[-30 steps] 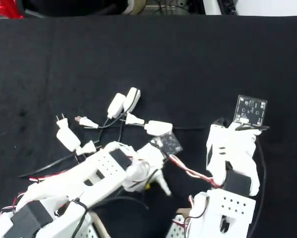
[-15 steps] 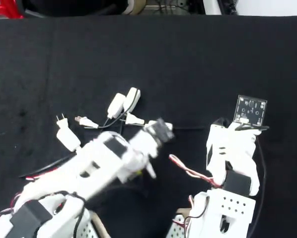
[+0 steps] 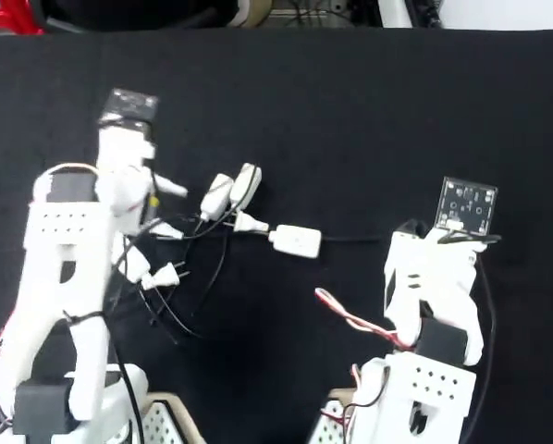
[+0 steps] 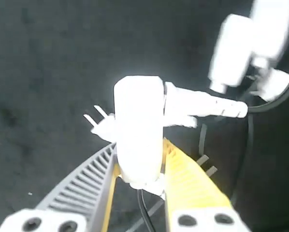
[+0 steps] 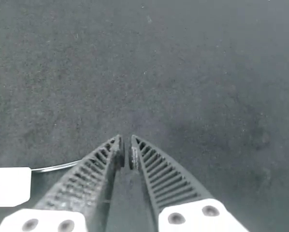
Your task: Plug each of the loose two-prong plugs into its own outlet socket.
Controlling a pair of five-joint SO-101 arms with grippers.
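The left arm (image 3: 68, 259) stands along the left side of the black table (image 3: 369, 111), its wrist bent over the left end of a tangle of white cord ends. The left gripper (image 4: 139, 147) is clamped on a white block (image 4: 138, 116), held upright between the grey finger (image 4: 93, 169) and the yellow finger (image 4: 183, 174), with a black cord (image 4: 143, 208) leaving its lower end. Whether this block is a plug or a socket cannot be told. A white two-prong plug (image 4: 202, 104) lies crosswise just behind the block; contact between them cannot be judged.

Left of the table's middle, about halfway between the far and near edges, a first socket (image 3: 216, 196) and a second socket (image 3: 247, 183) lie side by side, touching. Just nearer the arms, a small plug (image 3: 250, 222) sits beside a rectangular socket (image 3: 295, 241), whose thin cord runs toward the right arm (image 3: 434, 277). Another loose plug (image 3: 163, 276) lies unplugged close to the left arm, with black cords (image 3: 179, 314) looping toward the near edge.

The right gripper (image 5: 125, 140) hovers over bare table with its fingers drawn together and nothing between them, well apart from the plugs.
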